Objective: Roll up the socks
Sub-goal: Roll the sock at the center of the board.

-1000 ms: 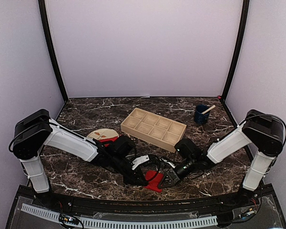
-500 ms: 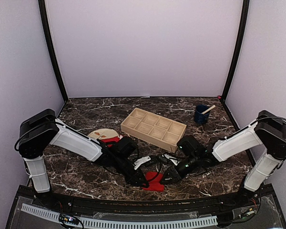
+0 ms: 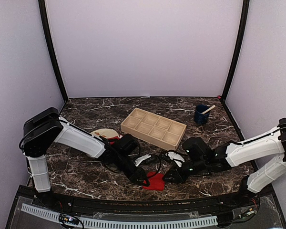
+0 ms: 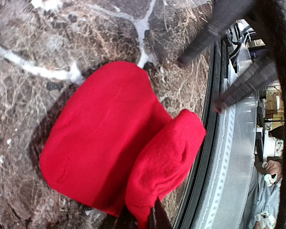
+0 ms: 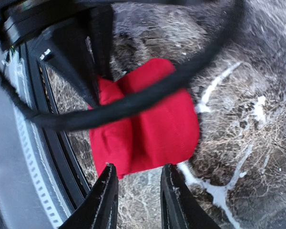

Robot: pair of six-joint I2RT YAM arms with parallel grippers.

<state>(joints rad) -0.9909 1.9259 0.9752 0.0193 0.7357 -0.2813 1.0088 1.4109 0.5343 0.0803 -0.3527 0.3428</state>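
Note:
A red sock (image 3: 156, 182) lies partly folded close to the table's front edge, one end bunched into a thick roll (image 4: 168, 155) beside its flat part (image 4: 97, 148). My left gripper (image 3: 143, 180) is shut on the rolled end, its fingers (image 4: 155, 220) pinching the fabric at the bottom of the left wrist view. My right gripper (image 5: 138, 168) stands open just short of the sock (image 5: 150, 124), holding nothing, with its fingertips (image 5: 109, 171) low over the marble. A second red sock (image 3: 112, 140) rests against the plate, mostly hidden by my left arm.
A beige plate (image 3: 103, 134) sits behind my left arm. A wooden compartment tray (image 3: 154, 127) lies mid-table, and a blue cup (image 3: 200, 115) with a stick stands at the back right. The black front rail (image 4: 207, 143) runs right beside the sock.
My right gripper has opened, let go of the sock and risen slightly. The left gripper stays shut on the rolled end.

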